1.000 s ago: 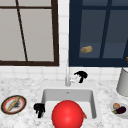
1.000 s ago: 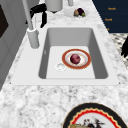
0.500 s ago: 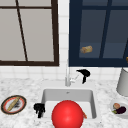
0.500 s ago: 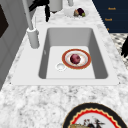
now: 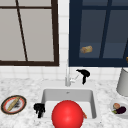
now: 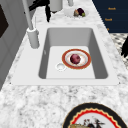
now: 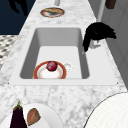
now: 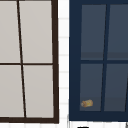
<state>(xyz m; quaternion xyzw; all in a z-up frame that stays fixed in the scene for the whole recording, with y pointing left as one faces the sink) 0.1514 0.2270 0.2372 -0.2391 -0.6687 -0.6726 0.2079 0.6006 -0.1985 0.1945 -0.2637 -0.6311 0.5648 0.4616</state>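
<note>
My right hand hovers just right of the faucet, above the sink's back rim, fingers relaxed and drooping, holding nothing. It shows beside the faucet as my right hand in the left side view, and over the sink's back edge as my right hand in the right side view. My left hand hangs idle at the sink's front left corner. In the sink lies a red-rimmed plate with a dark red round fruit on it. A big red ball fills the basin's front in the front view.
A plate with a bread stick sits on the left counter. At the right stand a white plate with an eggplant and a grey pot. A small brown roll shows behind the dark right window pane.
My right hand has drifted slightly to the right and a little up beside the faucet. The left hand and the plate in the sink have not moved.
</note>
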